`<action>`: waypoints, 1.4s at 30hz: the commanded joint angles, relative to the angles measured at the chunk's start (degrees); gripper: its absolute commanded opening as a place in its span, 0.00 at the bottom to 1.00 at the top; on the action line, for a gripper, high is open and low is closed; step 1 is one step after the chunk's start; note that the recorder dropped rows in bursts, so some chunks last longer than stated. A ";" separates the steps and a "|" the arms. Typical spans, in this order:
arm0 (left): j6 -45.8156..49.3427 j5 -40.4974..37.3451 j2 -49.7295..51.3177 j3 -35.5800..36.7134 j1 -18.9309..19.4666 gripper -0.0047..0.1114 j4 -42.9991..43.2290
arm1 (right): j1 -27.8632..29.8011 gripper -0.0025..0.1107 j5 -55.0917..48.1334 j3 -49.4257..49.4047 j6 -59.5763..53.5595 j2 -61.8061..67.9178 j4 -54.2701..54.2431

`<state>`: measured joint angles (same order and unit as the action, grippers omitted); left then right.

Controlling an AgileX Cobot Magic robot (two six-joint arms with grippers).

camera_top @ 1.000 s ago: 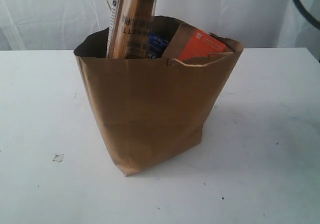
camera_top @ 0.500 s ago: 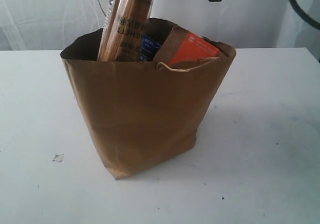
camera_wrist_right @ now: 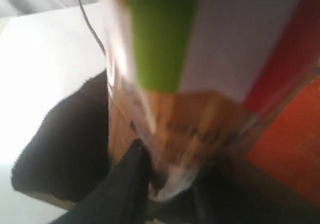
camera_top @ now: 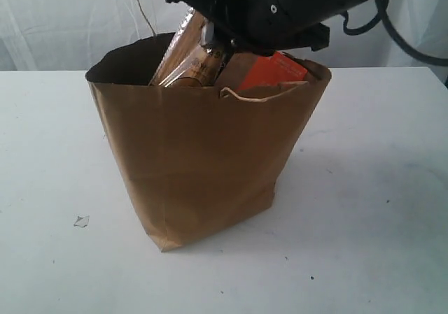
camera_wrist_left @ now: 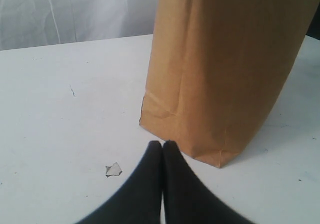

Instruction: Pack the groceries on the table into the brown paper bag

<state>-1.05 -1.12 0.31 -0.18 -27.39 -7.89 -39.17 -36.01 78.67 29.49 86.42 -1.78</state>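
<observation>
Setting: a broad white surface (camera_top: pixel 378 223) with small scuffs, and a pale curtain behind it.
Brown paper bag: the bag (camera_top: pixel 203 167) stands upright near the middle of the surface, mouth open, top edge ragged. A twisted paper-cord handle (camera_top: pixel 262 94) droops over its near rim.
Spaghetti pack: the long spaghetti pack (camera_top: pixel 185 52) sits inside the bag at the left of the mouth. It is tilted, and its upper end pokes above the rim under the black right arm (camera_top: pixel 301 6).
Pouch: a brown pouch with orange label (camera_top: pixel 276 73) leans inside the bag on the right, its top showing above the rim.
Right gripper: the right gripper (camera_wrist_right: pixel 167 171) is low over the bag's mouth, right at the spaghetti pack. One dark finger (camera_wrist_right: pixel 131 176) lies against the clear wrapper. The close view is blurred, so I cannot tell whether the jaws are clamped on the pack or loose around it.
Left gripper: the left gripper (camera_wrist_left: pixel 162 146) is clenched, fingers pressed together and empty. It is well above the surface, facing the bag.
Small detail: a torn paper scrap (camera_wrist_left: pixel 114 169) lies on the surface to the left of the bag.
</observation>
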 commanded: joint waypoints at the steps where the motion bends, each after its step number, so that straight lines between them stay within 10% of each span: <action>1: 0.00 -0.23 -0.31 0.18 0.00 0.04 -0.20 | -0.23 0.02 -12.63 -2.09 -3.04 2.63 -1.37; 32: 0.00 -0.23 -0.31 0.18 0.00 0.04 -0.20 | -0.23 0.02 -5.01 5.78 -9.99 -7.35 9.17; 42: 0.00 -0.23 -0.31 0.18 0.00 0.04 -0.20 | -0.23 0.02 6.02 -13.79 -9.89 -28.56 17.32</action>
<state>-1.05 -1.12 0.31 -0.18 -27.39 -7.89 -39.37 -32.67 69.23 20.03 62.05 14.28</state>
